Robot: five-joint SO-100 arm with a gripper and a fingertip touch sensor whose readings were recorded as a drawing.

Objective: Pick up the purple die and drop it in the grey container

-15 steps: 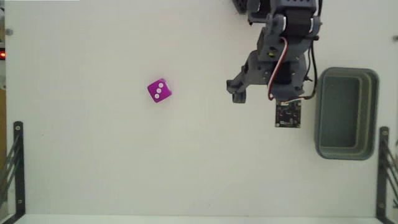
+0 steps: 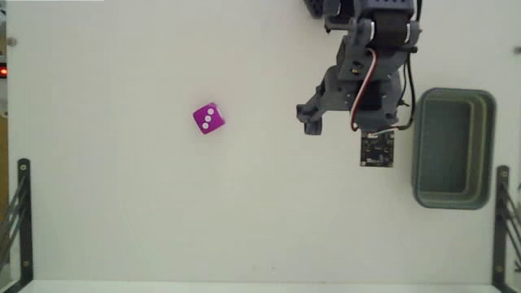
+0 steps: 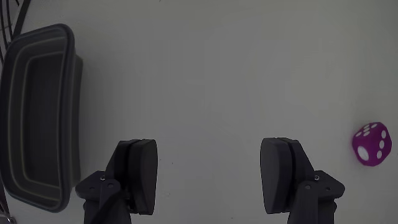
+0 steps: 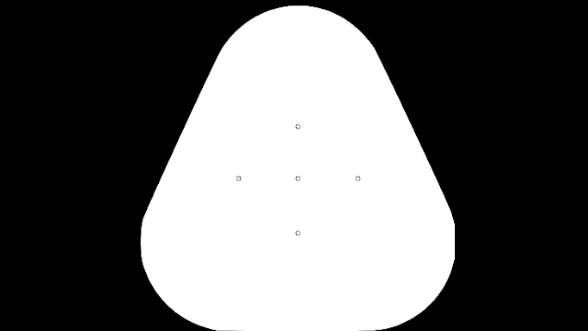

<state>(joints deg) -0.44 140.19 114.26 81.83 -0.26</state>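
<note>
Nothing has shifted since half a second ago: my gripper (image 3: 211, 186) hangs spread and empty, the purple die (image 2: 208, 118) left of centre in the fixed view, well apart from the grey container (image 2: 453, 148) at right. Approach not begun.

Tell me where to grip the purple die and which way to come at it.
Grip the purple die across two opposite side faces, coming straight down from above. It lies alone on the white table, turned slightly askew in the fixed view, so rotate the open claw to match its faces.
</note>
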